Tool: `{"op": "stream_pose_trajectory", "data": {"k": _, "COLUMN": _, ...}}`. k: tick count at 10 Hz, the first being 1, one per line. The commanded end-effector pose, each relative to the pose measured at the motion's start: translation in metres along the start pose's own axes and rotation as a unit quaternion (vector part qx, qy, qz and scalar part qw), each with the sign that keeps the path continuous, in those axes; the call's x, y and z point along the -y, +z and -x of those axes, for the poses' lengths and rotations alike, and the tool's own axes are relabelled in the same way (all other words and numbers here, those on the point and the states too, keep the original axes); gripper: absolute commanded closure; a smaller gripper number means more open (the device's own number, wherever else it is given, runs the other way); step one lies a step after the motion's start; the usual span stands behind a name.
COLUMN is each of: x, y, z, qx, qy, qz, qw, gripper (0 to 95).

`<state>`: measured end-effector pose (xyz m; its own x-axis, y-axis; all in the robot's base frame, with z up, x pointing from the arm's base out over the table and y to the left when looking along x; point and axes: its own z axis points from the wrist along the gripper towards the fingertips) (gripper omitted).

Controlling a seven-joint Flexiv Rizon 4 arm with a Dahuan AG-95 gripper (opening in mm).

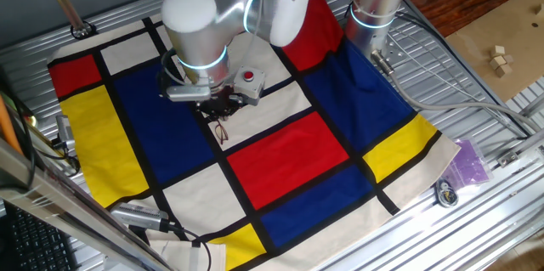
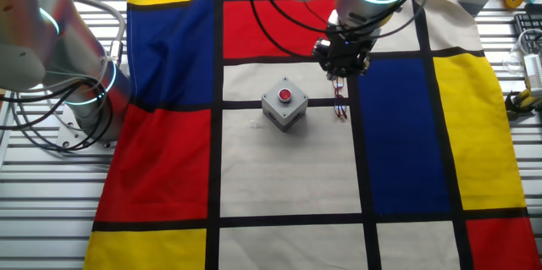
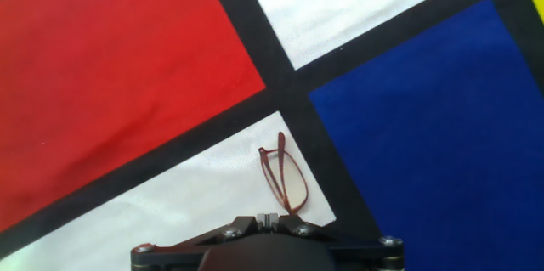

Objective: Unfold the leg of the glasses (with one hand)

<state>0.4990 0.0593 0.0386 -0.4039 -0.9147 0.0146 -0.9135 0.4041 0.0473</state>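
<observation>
The glasses [image 3: 284,179] are a small reddish-brown wire pair lying flat on a white patch of the cloth, next to a black stripe. The leg [image 3: 280,147] lies close along the frame. My gripper [image 3: 269,217] sits at the bottom edge of the hand view, just short of the glasses, with its two pads pressed together and nothing between them. In one fixed view my gripper [image 1: 216,106] hangs just above the glasses [image 1: 220,130]. In the other fixed view my gripper [image 2: 341,68] is above the glasses [image 2: 340,106].
A grey box with a red button [image 1: 248,81] stands on the cloth right beside the glasses; it also shows in the other fixed view [image 2: 284,106]. A second robot arm's base [image 1: 374,8] stands at the cloth's edge. Cables and small items lie on the metal table around the cloth.
</observation>
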Motion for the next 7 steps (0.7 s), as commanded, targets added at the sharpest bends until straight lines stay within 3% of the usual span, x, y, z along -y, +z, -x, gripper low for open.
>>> {"op": "stream_pose_trajectory", "data": {"k": 1, "x": -0.0005, "y": 0.0008, "z": -0.0001, "qx": 0.002, "qy": 0.000, "qz": 0.001, "qw": 1.0000, "gripper": 95.0}}
{"op": "stream_pose_trajectory", "data": {"k": 4, "x": -0.0003, "y": 0.0003, "z": -0.0001, "qx": -0.010, "qy": -0.009, "qz": -0.003, "qw": 0.9999, "gripper": 95.0}}
{"op": "stream_pose_trajectory", "data": {"k": 6, "x": -0.0003, "y": 0.0003, "z": -0.0001, "qx": -0.027, "qy": -0.046, "qz": -0.010, "qw": 0.9985, "gripper": 95.0}}
{"op": "stream_pose_trajectory", "data": {"k": 7, "x": -0.0003, "y": 0.0003, "z": -0.0001, "qx": -0.026, "qy": -0.057, "qz": -0.013, "qw": 0.9979, "gripper": 95.0}}
